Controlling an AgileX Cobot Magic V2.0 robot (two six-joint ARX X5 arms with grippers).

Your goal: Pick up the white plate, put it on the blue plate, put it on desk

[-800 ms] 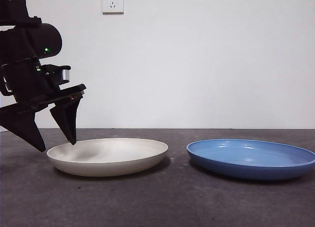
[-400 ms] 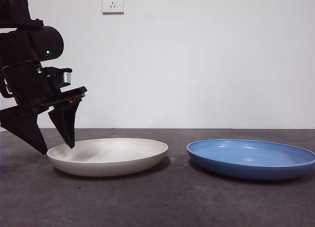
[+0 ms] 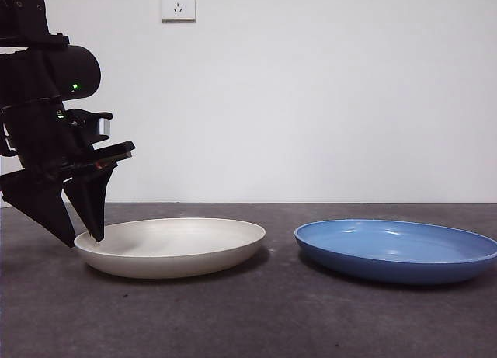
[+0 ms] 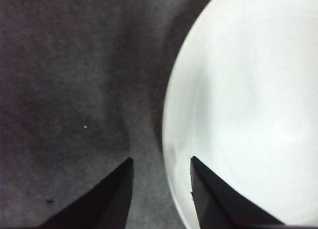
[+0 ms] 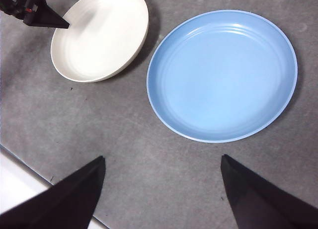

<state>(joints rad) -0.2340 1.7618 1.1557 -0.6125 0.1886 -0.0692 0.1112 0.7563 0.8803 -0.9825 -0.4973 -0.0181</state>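
Two plates apart, left pincer (image 3: 84, 238) straddling white plate (image 3: 171, 246) rim

Front view: low, level across counter (image 3: 256, 319), near both plates. Left wrist view: close, straight down, white plate (image 4: 248, 110) rim between own jaws. Right wrist view: high, looking down ahead of wide-spread jaws; shares white plate, blue plate (image 5: 222, 75), left gripper (image 5: 37, 15) with front view.

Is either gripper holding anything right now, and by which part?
Nothing is held. The left gripper is open, straddling the white plate's rim; the right gripper is open above the desk.
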